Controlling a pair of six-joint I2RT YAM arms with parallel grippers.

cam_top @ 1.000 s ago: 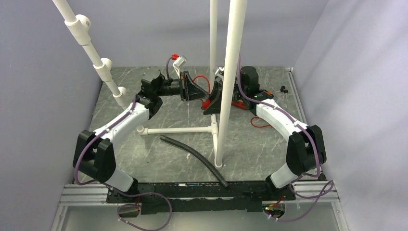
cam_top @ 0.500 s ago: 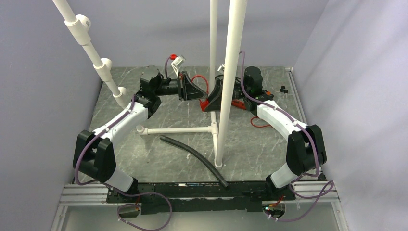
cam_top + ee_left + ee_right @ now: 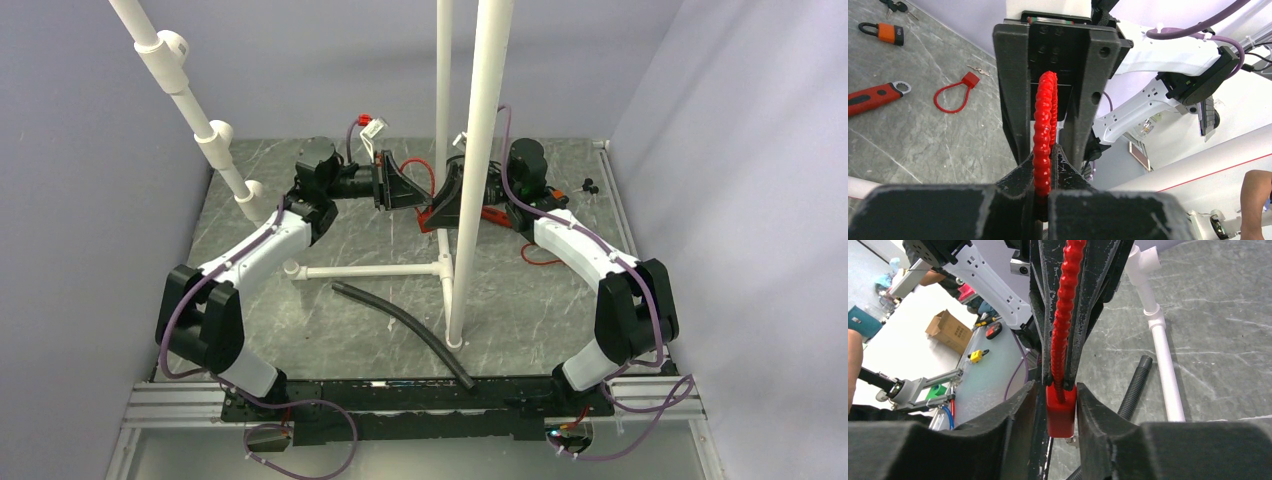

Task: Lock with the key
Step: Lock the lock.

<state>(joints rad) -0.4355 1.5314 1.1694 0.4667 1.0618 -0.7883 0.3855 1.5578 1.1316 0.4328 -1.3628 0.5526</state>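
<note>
A red padlock with a ribbed red cable shackle hangs in the air between my two grippers at the back middle (image 3: pixel 430 213). My left gripper (image 3: pixel 1043 155) is shut on the ribbed cable (image 3: pixel 1043 115). My right gripper (image 3: pixel 1058 390) is part open around the red lock body (image 3: pixel 1061 415), and the cable (image 3: pixel 1064 310) runs from it up into the left gripper's fingers. A small bit of metal (image 3: pixel 1070 441) shows under the body; I cannot tell whether it is the key. In the top view the grippers (image 3: pixel 405 190) (image 3: pixel 447 200) face each other, partly hidden by a white pipe.
A white pipe frame (image 3: pixel 470 170) stands in the middle. A black ribbed hose (image 3: pixel 400 330) lies in front. On the table lie an orange padlock (image 3: pixel 885 32), keys (image 3: pixel 895 6), a red-handled tool (image 3: pixel 875 95) and a second red cable lock (image 3: pixel 953 95).
Both wrists have shifted slightly to the right at the back. The lock stays held by the left gripper.
</note>
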